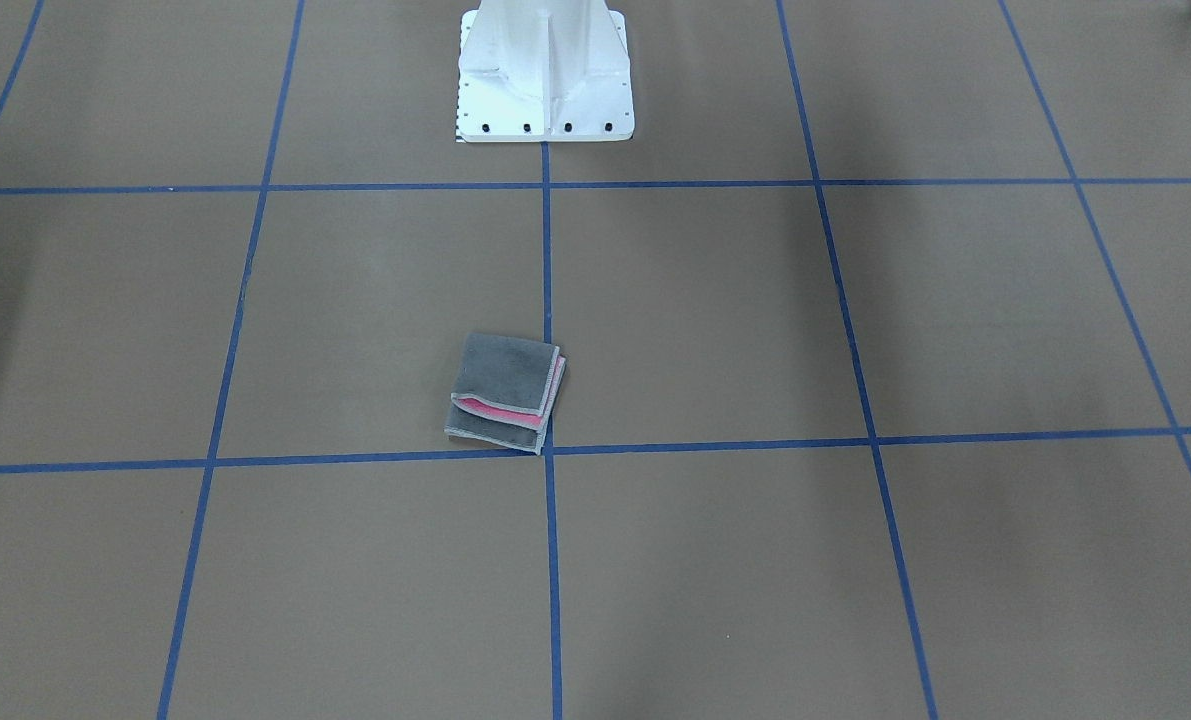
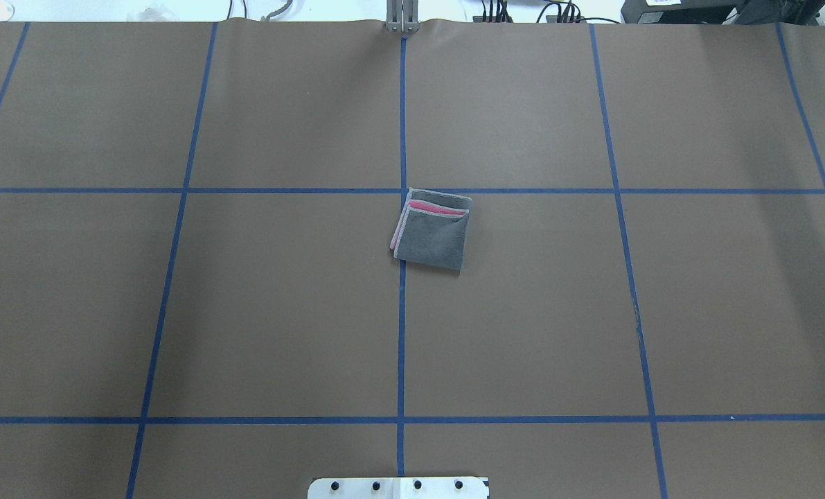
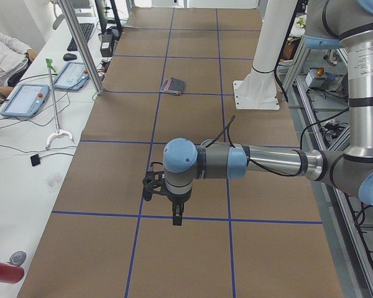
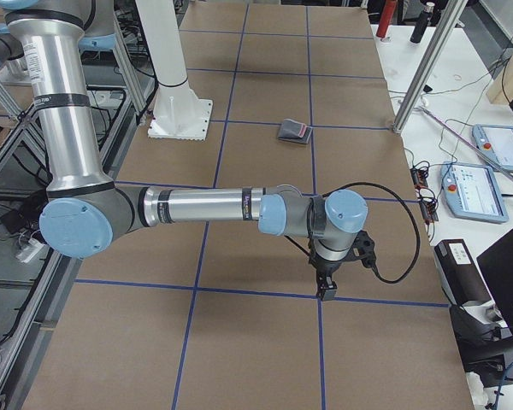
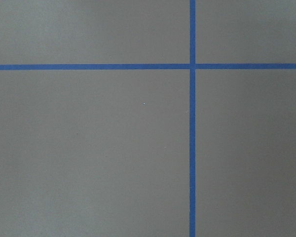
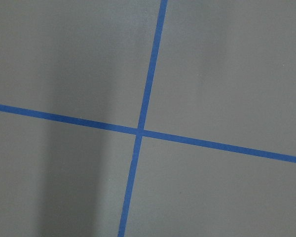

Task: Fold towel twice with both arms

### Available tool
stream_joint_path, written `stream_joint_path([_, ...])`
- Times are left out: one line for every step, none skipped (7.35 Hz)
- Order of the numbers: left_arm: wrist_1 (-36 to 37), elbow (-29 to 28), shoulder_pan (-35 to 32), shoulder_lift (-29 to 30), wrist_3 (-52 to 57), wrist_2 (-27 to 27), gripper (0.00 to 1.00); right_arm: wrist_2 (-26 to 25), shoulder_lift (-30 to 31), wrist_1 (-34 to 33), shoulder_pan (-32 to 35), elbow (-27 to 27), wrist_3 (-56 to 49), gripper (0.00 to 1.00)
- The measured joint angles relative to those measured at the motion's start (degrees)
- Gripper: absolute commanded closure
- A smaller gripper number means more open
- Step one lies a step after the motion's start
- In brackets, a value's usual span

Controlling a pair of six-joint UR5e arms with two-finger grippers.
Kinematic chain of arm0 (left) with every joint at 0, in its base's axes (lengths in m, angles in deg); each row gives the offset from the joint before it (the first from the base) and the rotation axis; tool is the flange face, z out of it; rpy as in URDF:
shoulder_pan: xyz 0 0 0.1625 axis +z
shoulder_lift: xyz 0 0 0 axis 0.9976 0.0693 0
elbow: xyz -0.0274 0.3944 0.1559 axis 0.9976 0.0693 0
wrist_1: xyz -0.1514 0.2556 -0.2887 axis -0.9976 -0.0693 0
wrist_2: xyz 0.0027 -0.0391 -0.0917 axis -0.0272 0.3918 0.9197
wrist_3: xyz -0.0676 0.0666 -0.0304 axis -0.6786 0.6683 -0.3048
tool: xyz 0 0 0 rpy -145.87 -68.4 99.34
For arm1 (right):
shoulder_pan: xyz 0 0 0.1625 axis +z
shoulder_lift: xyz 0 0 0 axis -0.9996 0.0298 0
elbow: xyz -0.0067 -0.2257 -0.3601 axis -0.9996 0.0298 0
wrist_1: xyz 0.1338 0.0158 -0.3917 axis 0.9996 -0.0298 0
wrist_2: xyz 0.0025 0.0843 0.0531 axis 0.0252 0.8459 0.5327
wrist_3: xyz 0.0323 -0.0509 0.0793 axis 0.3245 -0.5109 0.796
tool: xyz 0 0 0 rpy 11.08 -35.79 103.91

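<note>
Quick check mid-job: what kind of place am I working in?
Most likely a robotics lab test cell: a brown table gridded with blue tape, teach pendants on the side bench, and a white robot pedestal.

Towel on table centre, before the pedestal — left arm and right arm at opposite ends

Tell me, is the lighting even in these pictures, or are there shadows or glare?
Right wrist view: a soft dark shadow band runs down the brown table surface. Overhead view: the strip beyond the table's far edge is washed out, yet the small folded grey-and-pink terry towel looks sharp. Left wrist view: flat, even light.
</note>
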Motion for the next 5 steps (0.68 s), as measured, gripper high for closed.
stream_joint_path([0.0, 0.0, 0.0, 0.0, 0.0, 0.0, 0.0, 0.0, 0.1, 0.0, 0.0, 0.0, 0.0, 0.0])
stream_joint_path([0.1, -0.1, 0.0, 0.0, 0.1, 0.0, 0.0, 0.0, 0.2, -0.1, 0.0, 0.1, 0.0, 0.0])
stream_joint_path([0.1, -0.1, 0.0, -0.1, 0.1, 0.0, 0.0, 0.0, 0.3, -0.1, 0.0, 0.1, 0.0, 0.0])
stream_joint_path([0.2, -0.1, 0.0, -0.1, 0.1, 0.0, 0.0, 0.0, 0.6, -0.1, 0.0, 0.1, 0.0, 0.0])
stream_joint_path([0.2, -0.1, 0.0, -0.1, 0.1, 0.0, 0.0, 0.1, 0.8, -0.1, 0.0, 0.1, 0.0, 0.0])
